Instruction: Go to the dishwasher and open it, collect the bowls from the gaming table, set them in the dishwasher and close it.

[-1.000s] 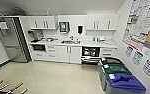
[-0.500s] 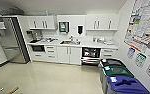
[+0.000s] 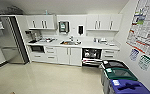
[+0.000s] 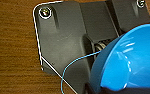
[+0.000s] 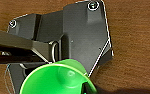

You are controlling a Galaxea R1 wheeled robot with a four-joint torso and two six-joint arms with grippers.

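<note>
Head view: a kitchenette seen across a pale floor (image 3: 48, 77), with the dishwasher (image 3: 91, 57) in the lower cabinet run, right of centre of the frame; its door is lowered and the dark interior with racks is exposed. A white worktop (image 3: 91, 45) runs above it, carrying a sink (image 3: 70, 42) near the frame's centre and small items too blurred to identify. White wall cabinets (image 3: 42, 22) hang in the upper part of the frame, a tall steel refrigerator (image 3: 8, 40) stands at the left edge, and three bins with black, green and blue lids (image 3: 121, 77) occupy the lower right below wall posters (image 3: 147, 25). Left wrist view: a bright blue bowl (image 4: 133, 60), tilted with its inside visible, sits close against the dark robot plate above a brown wood-grain surface (image 4: 13, 50); whether the left gripper is clenched on it cannot be told. Right wrist view: a bright green bowl (image 5: 58, 80) lies likewise against the robot plate over the same kind of brown surface (image 5: 133, 37); the state of the right gripper cannot be told.
</note>
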